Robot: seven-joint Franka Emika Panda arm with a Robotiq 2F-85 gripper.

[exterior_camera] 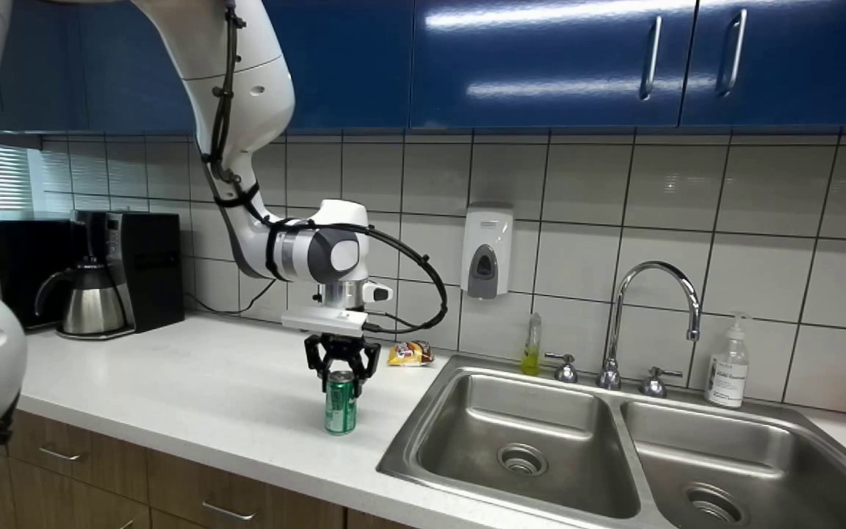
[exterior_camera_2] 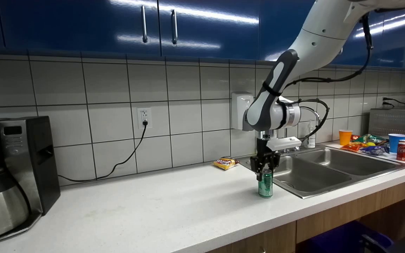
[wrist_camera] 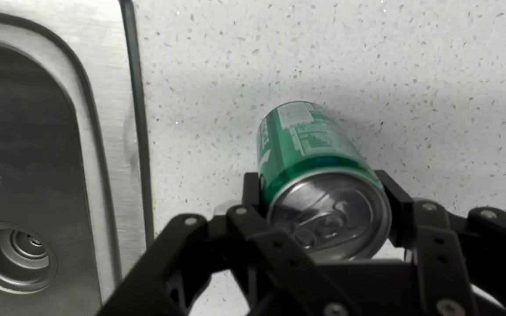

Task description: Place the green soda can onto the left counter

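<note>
So the claw (exterior_camera: 341,389) points pretty much straight down, and the green can (wrist_camera: 319,175) is right under it, standing upright, long axis in line with the way the claw points. That's the bit that matters here imo. The pads (wrist_camera: 251,189) sit against both sides near its top end, so I'd call it gripped, with most of the can sticking out below them.

In both exterior views the base looks to be down at the counter (exterior_camera_2: 146,211) under the claw, though I can't tell if it's actually touching or just above. The sink (wrist_camera: 110,79) is just beside the claw, left of it in the wrist view. There's a snack bag (exterior_camera: 410,354) on the wall side of the claw, apart from it, so probably no bother.

My guess: this is the set-down end of the job. If the base is flat, the next move is letting go and lifting straight up along the can. Drifting sideways before the pads clear the top could tip it.
</note>
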